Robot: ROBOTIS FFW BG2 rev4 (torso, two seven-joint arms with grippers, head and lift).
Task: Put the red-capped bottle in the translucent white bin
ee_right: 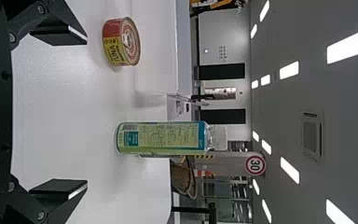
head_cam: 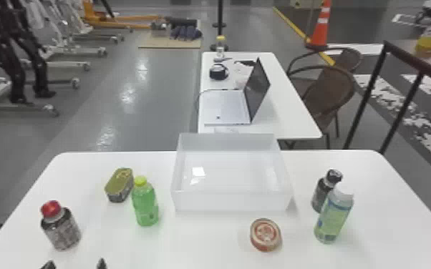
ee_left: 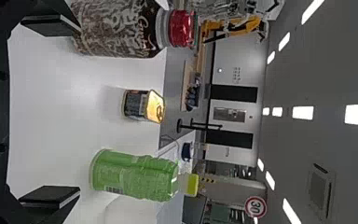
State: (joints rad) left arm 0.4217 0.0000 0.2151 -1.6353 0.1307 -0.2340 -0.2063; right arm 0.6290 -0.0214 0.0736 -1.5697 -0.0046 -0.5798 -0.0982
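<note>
At the table's [head_cam: 197,247] left side stands the red-capped bottle [head_cam: 61,229], upright on its base with nothing around it, which should leave its sides free for a grasp; just on the near side of it is the left gripper [head_cam: 75,264], its fingers spread wide and holding nothing, presumably so the bottle's body can pass between them; the bottle lies ahead of the outer finger rather than the middle of the gap, so the arm probably needs to shift left before going forward, or that finger could knock it over; next come the oblong tin [head_cam: 119,185] and, beside it, the green bottle [head_cam: 146,204], upright, both between the red-capped bottle and the bin, so a raised carry seems the safer way across; the translucent white bin [head_cam: 232,201] sits at the far middle, open side up and bare inside, a place that probably suits either arm; the round tin [head_cam: 265,235] lies flat in front of it; farther right the dark-capped bottle [head_cam: 324,193] stands partly behind the clear-capped bottle [head_cam: 334,216]; facing that side is the right gripper [ee_right: 86,112], fingers also apart and empty, likely idle because the target is on the left.
</note>
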